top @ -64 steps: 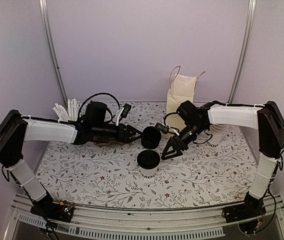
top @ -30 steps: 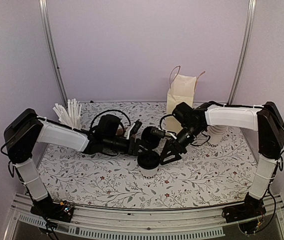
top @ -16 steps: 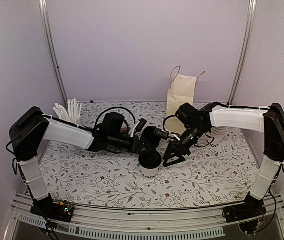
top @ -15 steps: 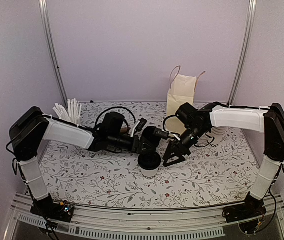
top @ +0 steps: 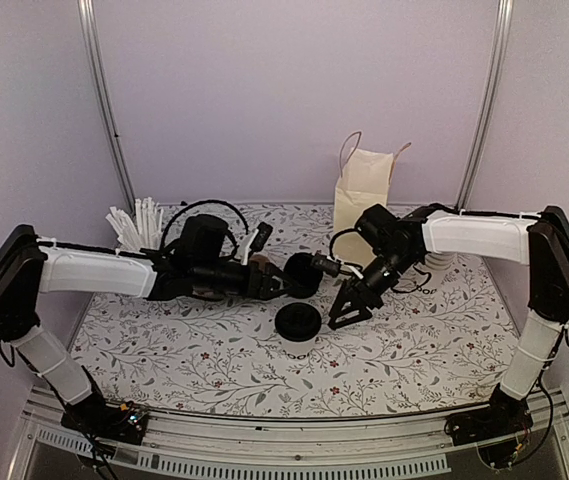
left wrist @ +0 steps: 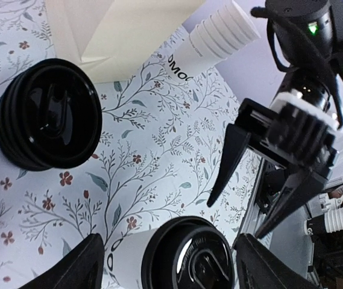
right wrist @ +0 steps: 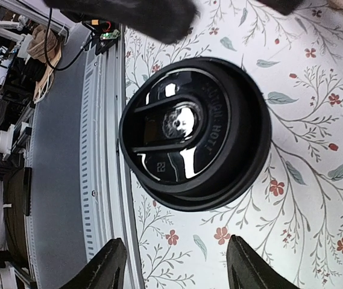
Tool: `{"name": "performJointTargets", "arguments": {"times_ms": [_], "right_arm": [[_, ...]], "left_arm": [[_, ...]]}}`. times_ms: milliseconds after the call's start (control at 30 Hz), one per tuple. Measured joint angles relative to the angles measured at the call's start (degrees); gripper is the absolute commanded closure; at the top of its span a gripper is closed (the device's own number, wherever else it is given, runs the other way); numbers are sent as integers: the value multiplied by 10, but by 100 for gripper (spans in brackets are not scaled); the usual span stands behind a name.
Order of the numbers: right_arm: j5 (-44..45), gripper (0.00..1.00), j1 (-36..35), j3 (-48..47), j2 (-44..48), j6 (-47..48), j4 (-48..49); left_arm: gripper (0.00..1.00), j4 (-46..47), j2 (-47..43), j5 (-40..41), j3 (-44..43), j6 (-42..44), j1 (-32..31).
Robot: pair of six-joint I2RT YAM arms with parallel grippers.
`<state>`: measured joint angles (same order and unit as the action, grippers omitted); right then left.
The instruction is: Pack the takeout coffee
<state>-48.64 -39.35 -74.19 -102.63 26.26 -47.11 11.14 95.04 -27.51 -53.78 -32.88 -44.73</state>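
Upright takeout coffee (top: 297, 322) on floral surface (top: 414, 340).
Spread and empty: left jaws, right jaws, both near it; paper bag (top: 362, 190) standing behind.

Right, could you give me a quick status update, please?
Left gripper, right gripper open, empty. Takeout coffee upright, lidded, ungripped. Black lid stack just behind it.

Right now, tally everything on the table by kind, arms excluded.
Lidded coffee cup: 1
Black lid stack: 1
Lidless white cup stack: 1
Stir-stick bunch: 1
Paper bag: 1
Brown item: 1
Total: 6
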Motion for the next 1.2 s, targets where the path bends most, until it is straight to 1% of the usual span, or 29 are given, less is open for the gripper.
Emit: {"name": "performJointTargets", "arguments": {"times_ms": [133,267,433,567,667,900,967,1067,1200], "right_arm": [[-9,45,8,-31,-20,-14,1],[-17,47,9,-59,-56,-23,2],[-21,49,9,-73,-89,-32,2],[-26,50,9,-75,-93,-37,2],[-26,50,9,-77,-93,-39,2],[-31,51,9,-79,-99,-43,0],[-38,53,9,-80,-104,-44,-1],[-50,60,11,-81,-113,-47,-3],[-61,62,12,-80,-120,-63,-6]], "left_arm": [[25,-2,-68,22,54,-35,-1],[27,-4,-83,30,85,-58,-5],[32,-5,-82,28,105,-74,-9],[37,-1,-67,23,106,-78,-9],[38,6,-49,14,106,-81,-9],[40,19,-47,7,110,-83,-10],[42,23,-44,7,110,-83,-10],[46,42,-30,-1,110,-84,-10],[49,75,-12,-19,110,-89,-10]]}}
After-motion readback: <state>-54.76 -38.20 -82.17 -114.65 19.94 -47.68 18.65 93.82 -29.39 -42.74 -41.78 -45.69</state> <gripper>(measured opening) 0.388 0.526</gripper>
